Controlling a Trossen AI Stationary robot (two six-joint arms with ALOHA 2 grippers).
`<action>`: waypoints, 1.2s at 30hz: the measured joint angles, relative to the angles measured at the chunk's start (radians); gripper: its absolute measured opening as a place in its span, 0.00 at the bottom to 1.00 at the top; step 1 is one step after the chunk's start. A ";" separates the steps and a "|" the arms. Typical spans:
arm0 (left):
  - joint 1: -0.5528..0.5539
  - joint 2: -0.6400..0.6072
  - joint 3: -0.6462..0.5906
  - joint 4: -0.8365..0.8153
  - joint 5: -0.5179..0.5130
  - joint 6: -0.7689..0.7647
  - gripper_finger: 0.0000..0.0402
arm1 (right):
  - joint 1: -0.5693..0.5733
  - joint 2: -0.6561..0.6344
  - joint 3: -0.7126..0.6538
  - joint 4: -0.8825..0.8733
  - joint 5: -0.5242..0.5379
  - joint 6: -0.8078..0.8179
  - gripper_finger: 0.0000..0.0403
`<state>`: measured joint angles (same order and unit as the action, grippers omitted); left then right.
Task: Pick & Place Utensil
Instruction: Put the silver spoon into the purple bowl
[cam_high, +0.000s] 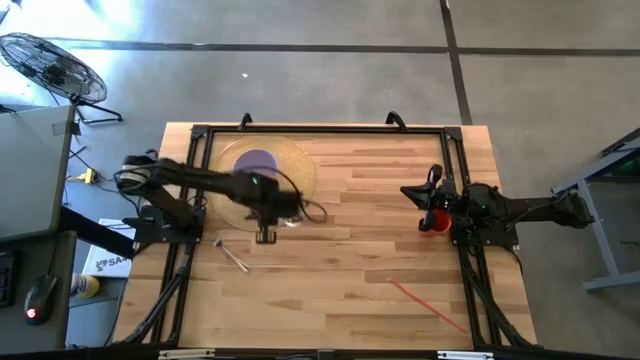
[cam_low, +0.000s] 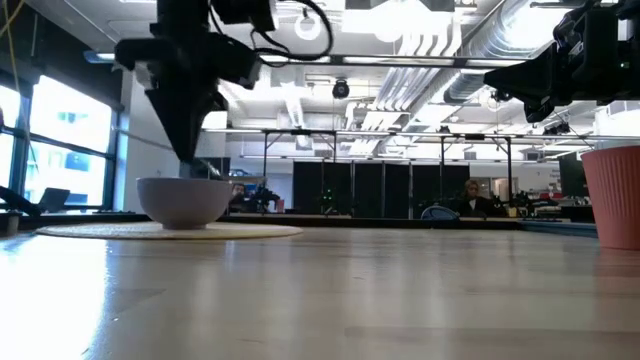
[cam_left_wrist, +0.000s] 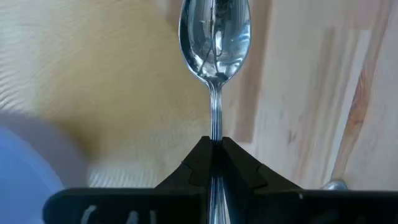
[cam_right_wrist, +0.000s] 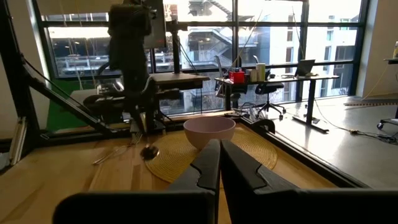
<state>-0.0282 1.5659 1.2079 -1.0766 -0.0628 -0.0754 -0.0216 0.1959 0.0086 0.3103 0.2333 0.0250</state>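
- The wooden table (cam_high: 340, 270) carries a round woven placemat (cam_high: 298, 165) toward its far left, with a lavender bowl (cam_high: 256, 163) sitting on it.
- The left arm reaches across the mat; its left gripper (cam_left_wrist: 213, 149) hangs above the mat's near edge, fingers pinched tight on the handle of a spoon (cam_left_wrist: 215, 37), bowl end pointing right.
- The right gripper (cam_right_wrist: 219, 155) waits at the table's right side beside a red cup (cam_high: 431, 222), fingers pressed together on nothing.
- A fork (cam_high: 236, 257) lies near the left front, and a red stick (cam_high: 430, 304) lies near the right front.
- Risk, as I judge it: the grip sits on a thin, slick handle, so the spoon could swivel or slip; released here, it would land on the mat, short of the lavender bowl.
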 joint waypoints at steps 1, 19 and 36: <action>0.024 -0.025 0.000 -0.015 0.000 0.000 0.04 | 0.000 0.000 0.000 0.000 0.000 0.000 0.01; 0.534 -0.109 0.002 -0.223 -0.106 0.046 0.04 | 0.000 0.000 0.000 0.000 0.000 0.000 0.02; 0.604 -0.102 -0.134 -0.050 -0.058 0.156 0.04 | 0.000 0.000 0.000 0.000 0.000 0.000 0.01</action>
<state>0.5762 1.4643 1.0737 -1.1264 -0.1207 0.0806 -0.0217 0.1963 0.0084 0.3103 0.2331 0.0250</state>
